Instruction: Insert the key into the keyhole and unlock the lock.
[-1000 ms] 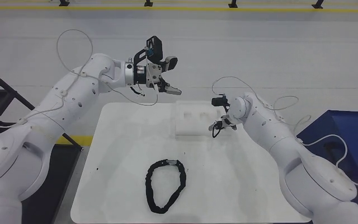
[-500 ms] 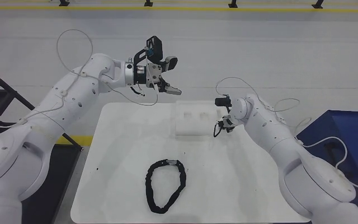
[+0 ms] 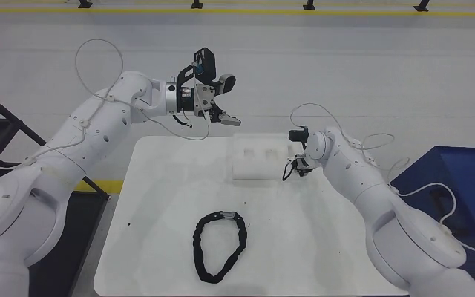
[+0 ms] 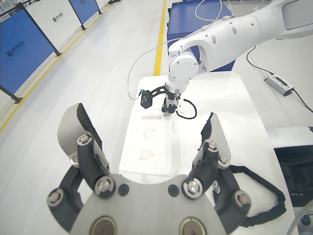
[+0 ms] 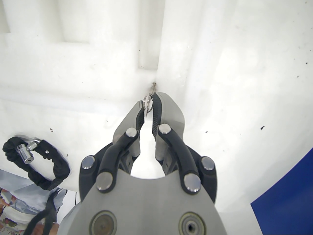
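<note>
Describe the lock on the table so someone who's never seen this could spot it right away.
Start at the white table; in front of the white foam tray, nearer the robot, lies the chain lock. It is a loop in a black sleeve joined by a silver cylinder, dark and ring-shaped where the tray is white and blocky.
</note>
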